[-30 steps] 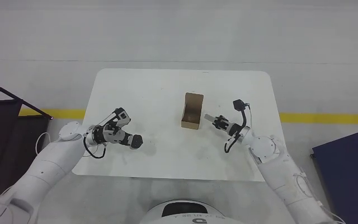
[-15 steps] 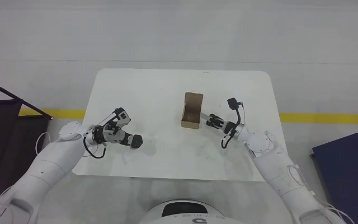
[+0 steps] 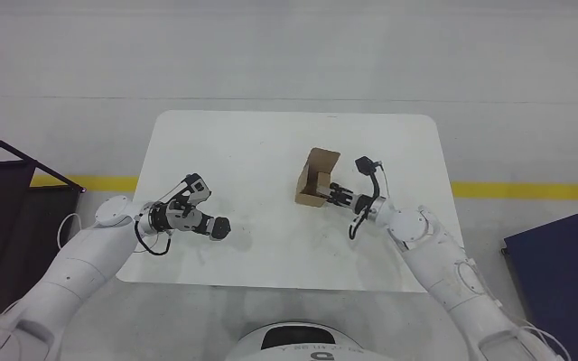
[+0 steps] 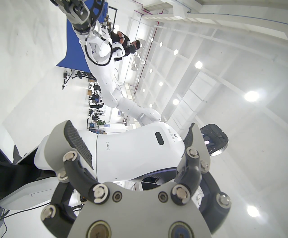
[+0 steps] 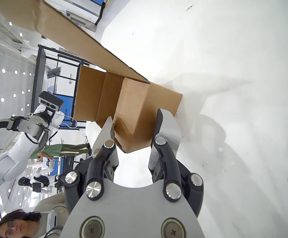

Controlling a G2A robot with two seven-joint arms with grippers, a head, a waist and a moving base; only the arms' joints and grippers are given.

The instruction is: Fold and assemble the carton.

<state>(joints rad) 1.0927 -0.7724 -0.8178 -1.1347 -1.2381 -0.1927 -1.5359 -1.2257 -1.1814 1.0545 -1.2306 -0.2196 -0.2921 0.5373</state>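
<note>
Right wrist view showed the right gripper [image 5: 135, 118] closing on a corner of the brown cardboard carton [image 5: 135, 99] mid-frame, likely to brace it for folding; the left gripper [image 4: 130, 127] gaped empty.

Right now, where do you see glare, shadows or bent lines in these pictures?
Left wrist view: ceiling lamps glare as white spots, and ceiling beams bow as through a wide lens. Right wrist view: the carton throws a soft grey shadow on the table. Top view: even light, no glare.

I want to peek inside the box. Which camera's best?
The right wrist view: the box is close, its open inside plain, the right pincer closing on one corner. The top view shows it small on the table. The left wrist view faces the ceiling.
</note>
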